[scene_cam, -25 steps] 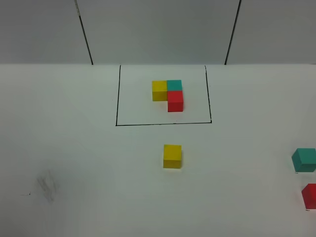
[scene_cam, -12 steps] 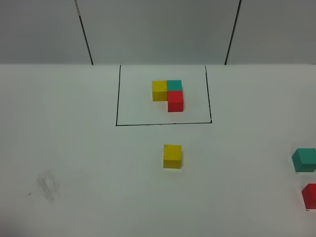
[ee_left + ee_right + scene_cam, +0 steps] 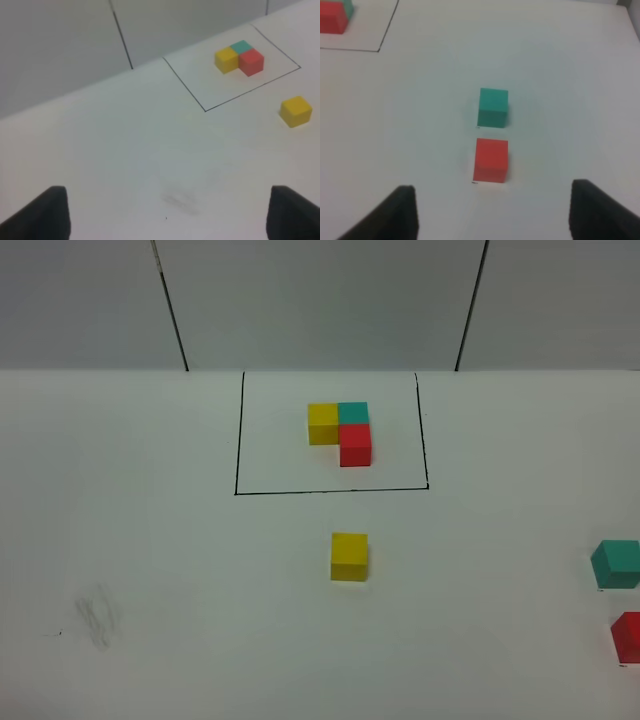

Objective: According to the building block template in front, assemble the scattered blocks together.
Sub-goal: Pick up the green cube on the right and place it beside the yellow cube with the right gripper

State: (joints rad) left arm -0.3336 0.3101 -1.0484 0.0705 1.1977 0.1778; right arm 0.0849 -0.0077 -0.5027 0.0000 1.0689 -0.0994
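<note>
Template point(image 3: 340, 430) sits at the far middle of the white worktop point(image 3: 160, 540), inside a thin black outline point(image 3: 237, 440). It's 3 cubes in an L: yellow on the left, teal touching it on the right, and red touching the teal on the near side.

Yellow block point(image 3: 349, 556) is alone in the middle, on the near side of the outline & not touching it. Teal block point(image 3: 616, 564) & red block point(image 3: 628, 636) are way over at the right edge, well apart from the yellow one. Teal is farther, red is nearer. They're close w/ a small gap, not touching.

Left gripper point(image 3: 167, 197) is wide open w/ nothing in it, over bare worktop on the left side, by a grey smudge point(image 3: 95, 618). Right gripper point(image 3: 492, 189) is wide open too, holding nothing. Red block lies just ahead of its gap, teal block past that.
</note>
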